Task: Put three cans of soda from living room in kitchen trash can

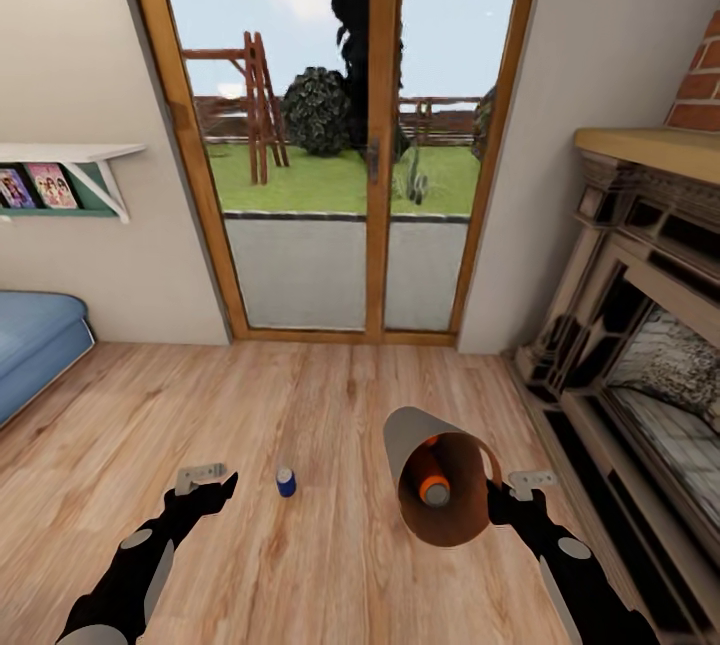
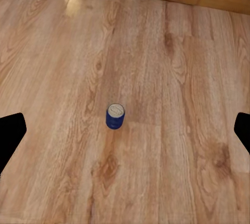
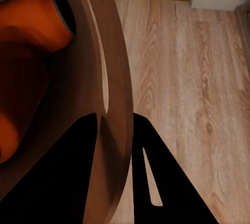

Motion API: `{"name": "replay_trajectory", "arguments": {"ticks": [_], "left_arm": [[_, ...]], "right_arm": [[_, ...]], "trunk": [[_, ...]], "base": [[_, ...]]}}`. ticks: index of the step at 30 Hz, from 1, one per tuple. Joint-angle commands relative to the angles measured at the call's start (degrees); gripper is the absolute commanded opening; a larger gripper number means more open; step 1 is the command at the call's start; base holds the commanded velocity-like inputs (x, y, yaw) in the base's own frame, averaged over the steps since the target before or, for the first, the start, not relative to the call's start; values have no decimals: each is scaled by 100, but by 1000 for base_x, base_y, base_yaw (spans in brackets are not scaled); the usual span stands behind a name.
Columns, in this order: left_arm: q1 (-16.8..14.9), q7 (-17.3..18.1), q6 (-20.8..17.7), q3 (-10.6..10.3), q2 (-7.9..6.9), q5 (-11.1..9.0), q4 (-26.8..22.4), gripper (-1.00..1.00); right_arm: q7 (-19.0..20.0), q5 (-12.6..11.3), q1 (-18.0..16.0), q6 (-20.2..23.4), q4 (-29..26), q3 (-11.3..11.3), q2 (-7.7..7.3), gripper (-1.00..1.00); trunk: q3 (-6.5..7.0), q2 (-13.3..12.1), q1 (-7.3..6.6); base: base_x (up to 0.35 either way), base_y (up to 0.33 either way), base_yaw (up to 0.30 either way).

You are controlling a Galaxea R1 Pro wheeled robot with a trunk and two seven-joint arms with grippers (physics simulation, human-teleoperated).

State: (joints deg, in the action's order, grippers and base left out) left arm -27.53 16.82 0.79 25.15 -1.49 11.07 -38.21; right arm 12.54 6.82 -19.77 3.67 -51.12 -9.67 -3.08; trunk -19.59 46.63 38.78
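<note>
A dark blue can of soda (image 1: 286, 482) (image 2: 115, 116) stands upright on the wood floor of the living room. My left gripper (image 1: 208, 485) (image 2: 126, 133) hangs open just left of it in the head view, well above the floor, with the can ahead between the spread fingers. My right gripper (image 1: 500, 493) (image 3: 117, 130) is shut on the rim of the tash can (image 1: 406, 432) (image 3: 112, 52), which is lifted and tipped with its mouth toward me. An orange can (image 1: 433, 478) (image 3: 36, 21) lies inside, with a second orange shape (image 3: 9, 130) beside it.
Wood-framed glass doors (image 1: 380, 155) stand straight ahead. A brick and wood fireplace (image 1: 640, 325) lines the right side. The corner of a blue sofa (image 1: 35, 340) shows at left under a wall shelf (image 1: 70, 170). Open floor lies between them.
</note>
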Motion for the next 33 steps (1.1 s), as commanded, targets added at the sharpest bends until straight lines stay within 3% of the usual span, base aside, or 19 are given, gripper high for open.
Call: {"name": "replay_trajectory", "arguments": {"ticks": [1, 33], "left_arm": [[1, -1, 2, -1, 0, 0, 3, 100], [-3, -3, 63, -2, 0, 7, -3, 100]], "right_arm": [[38, -49, -4, 3, -10, -1, 2, -100], [38, -49, -2, 19, -3, 17, 9, -100]], "trunk": [[1, 1, 0], [1, 1, 0]], "base": [[327, 85, 0], [317, 38, 0]]}}
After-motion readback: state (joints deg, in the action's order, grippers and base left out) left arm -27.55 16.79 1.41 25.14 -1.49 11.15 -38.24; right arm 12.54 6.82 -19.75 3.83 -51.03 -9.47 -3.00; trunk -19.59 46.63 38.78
